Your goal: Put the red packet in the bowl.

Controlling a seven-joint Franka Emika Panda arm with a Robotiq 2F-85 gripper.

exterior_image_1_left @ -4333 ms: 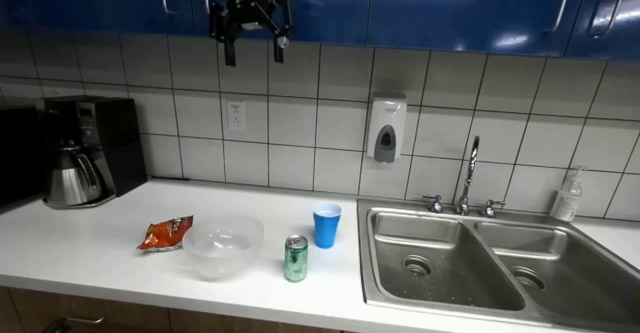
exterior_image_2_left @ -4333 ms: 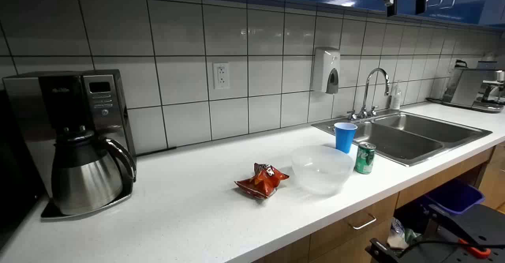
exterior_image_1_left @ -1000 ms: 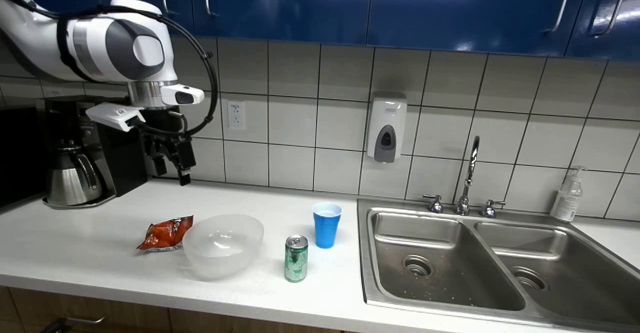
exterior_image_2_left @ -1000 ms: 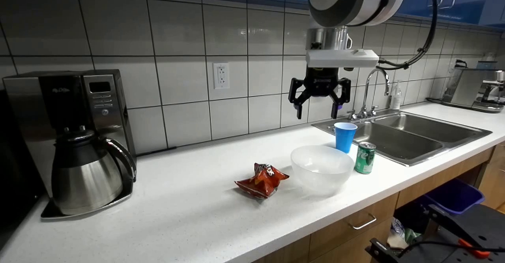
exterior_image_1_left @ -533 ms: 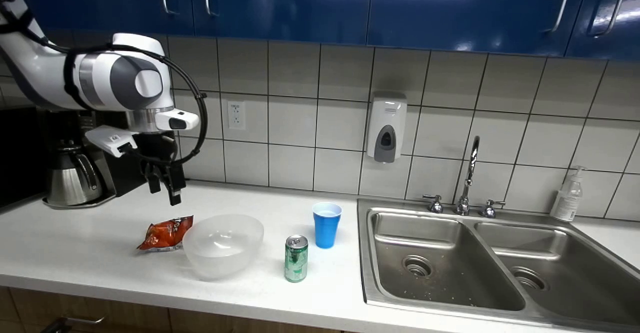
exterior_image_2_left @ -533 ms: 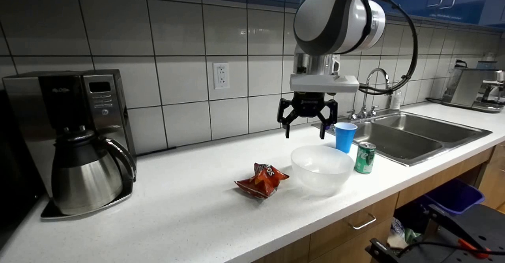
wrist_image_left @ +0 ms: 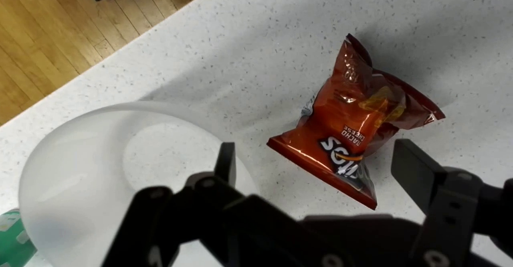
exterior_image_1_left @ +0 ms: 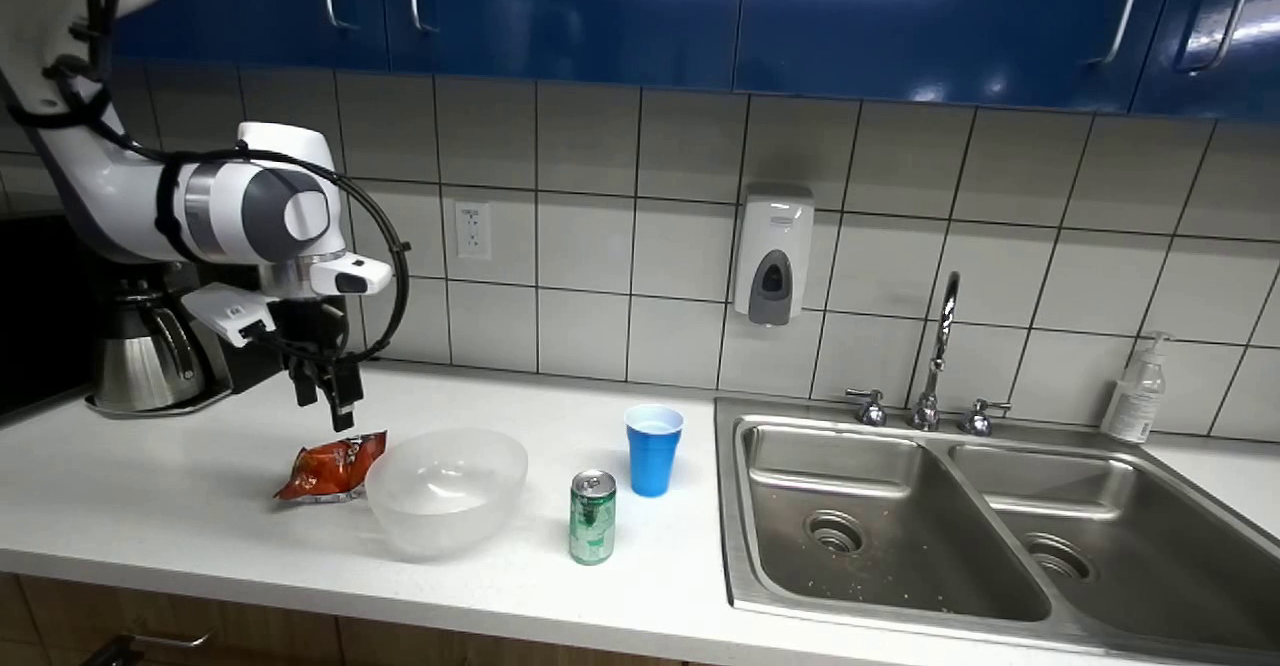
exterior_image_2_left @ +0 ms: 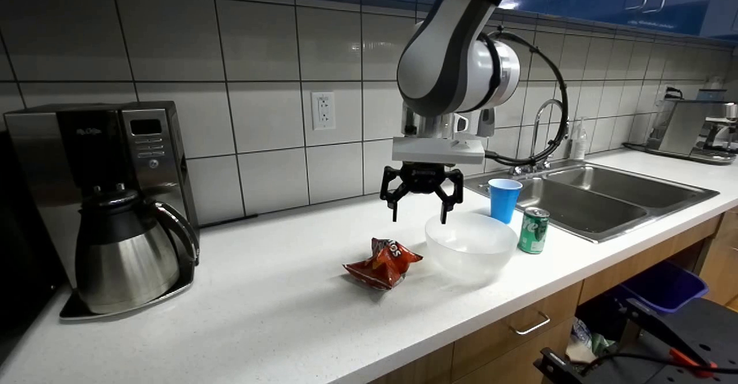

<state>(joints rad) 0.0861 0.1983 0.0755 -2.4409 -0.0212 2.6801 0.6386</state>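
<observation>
The red packet (exterior_image_1_left: 330, 470) lies crumpled on the white counter in both exterior views (exterior_image_2_left: 383, 266), close beside the bowl. The translucent whitish bowl (exterior_image_1_left: 440, 521) stands upright and holds nothing that I can see; it also shows in an exterior view (exterior_image_2_left: 468, 260) and in the wrist view (wrist_image_left: 72, 166). My gripper (exterior_image_2_left: 419, 221) is open and hangs above the counter over the packet and the near rim of the bowl. In the wrist view the packet (wrist_image_left: 340, 126) lies beyond and between the open fingers (wrist_image_left: 314, 160), not touched. The left finger overlaps the bowl's edge there.
A green-and-silver can (exterior_image_1_left: 592, 518) and a blue cup (exterior_image_1_left: 653, 454) stand beyond the bowl, toward the steel sink (exterior_image_1_left: 732, 516). A coffee maker (exterior_image_2_left: 130, 240) with a steel pot is at the opposite end. The tiled wall backs the counter (exterior_image_2_left: 259, 309).
My arm has come down from high up near the cabinets and moved over toward the packet and bowl. The gripper has stayed open. The packet and bowl have not moved.
</observation>
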